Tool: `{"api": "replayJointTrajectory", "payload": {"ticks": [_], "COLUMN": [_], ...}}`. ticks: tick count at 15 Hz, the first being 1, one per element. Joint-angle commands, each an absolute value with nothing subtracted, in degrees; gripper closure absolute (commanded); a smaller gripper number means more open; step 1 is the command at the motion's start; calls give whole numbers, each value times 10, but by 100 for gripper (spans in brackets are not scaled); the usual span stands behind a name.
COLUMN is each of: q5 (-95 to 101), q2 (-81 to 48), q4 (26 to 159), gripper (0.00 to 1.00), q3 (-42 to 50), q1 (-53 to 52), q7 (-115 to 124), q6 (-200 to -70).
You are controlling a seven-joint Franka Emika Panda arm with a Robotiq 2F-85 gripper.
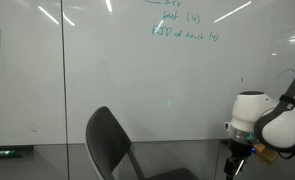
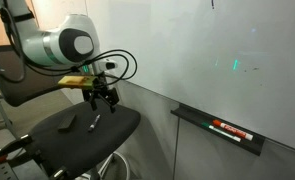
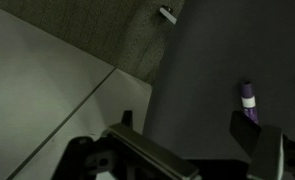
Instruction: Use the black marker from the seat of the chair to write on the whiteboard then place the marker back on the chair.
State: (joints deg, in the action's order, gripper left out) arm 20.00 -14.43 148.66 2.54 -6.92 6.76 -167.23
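My gripper (image 2: 102,97) hangs open and empty just above the dark chair seat (image 2: 52,138), close to the whiteboard (image 2: 217,50). A purple and white marker (image 2: 95,121) lies on the seat just below and in front of the fingers. In the wrist view the marker (image 3: 249,101) shows a purple and white end next to one finger, not between the open jaws (image 3: 187,128). In an exterior view the gripper (image 1: 237,157) is low at the right, beside the chair back (image 1: 105,135). The whiteboard (image 1: 117,70) carries green writing at the top.
A marker tray (image 2: 222,128) with several markers is fixed under the whiteboard. A small dark object (image 2: 67,118) lies on the seat. A small white thing (image 3: 168,14) lies on the speckled floor. A tray at the far left holds a green marker (image 1: 7,151).
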Motion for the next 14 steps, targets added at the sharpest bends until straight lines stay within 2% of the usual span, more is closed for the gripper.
{"api": "replayJointTrajectory", "payload": {"ticks": [1,8,14], "q5": [252,108,89], "q2": [-260,-382,-426], "q4": [1386,1296,1270], "gripper": [0,0,0], "q3": [64,-21,-50], "q1": [-123,-111,-120], "q7": [132,74,41], "q6": [-1680,-1660,-1675]}}
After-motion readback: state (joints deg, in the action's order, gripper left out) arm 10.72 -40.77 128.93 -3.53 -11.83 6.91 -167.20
